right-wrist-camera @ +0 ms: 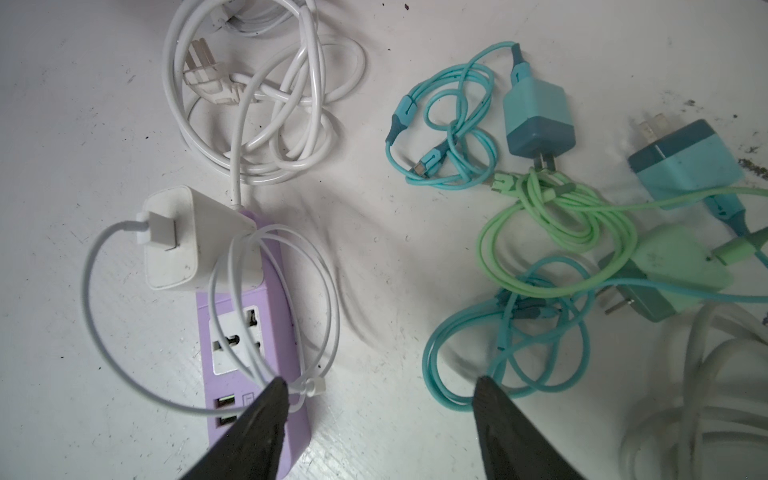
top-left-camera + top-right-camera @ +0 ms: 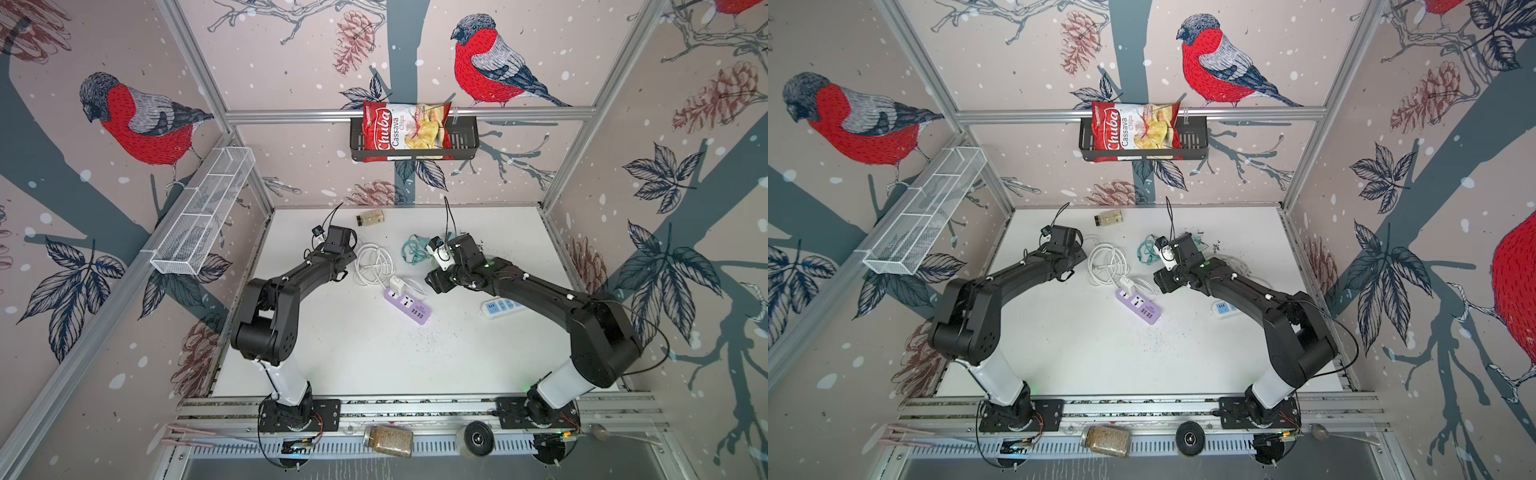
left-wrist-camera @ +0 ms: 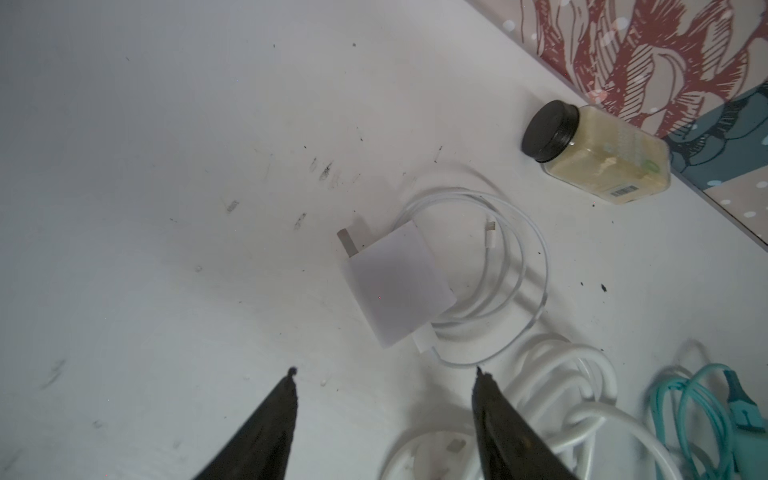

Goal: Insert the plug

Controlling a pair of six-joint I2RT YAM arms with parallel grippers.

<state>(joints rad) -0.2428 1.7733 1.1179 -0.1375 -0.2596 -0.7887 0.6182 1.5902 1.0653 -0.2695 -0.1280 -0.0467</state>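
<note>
Two grippers inspected: left gripper (image 3: 388, 395) and right gripper (image 1: 380, 386) both part-open and empty, white plug (image 2: 397, 286) standing in the purple strip's (image 2: 412, 311) 10 o'clock end, mid-table, right gripper close at the plug's 3 o'clock.

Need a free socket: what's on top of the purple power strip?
A white charger stands on one end of the purple power strip, hiding what lies beneath. Its thin cable loops across the uncovered universal socket. The right tool blocks some USB ports.
</note>
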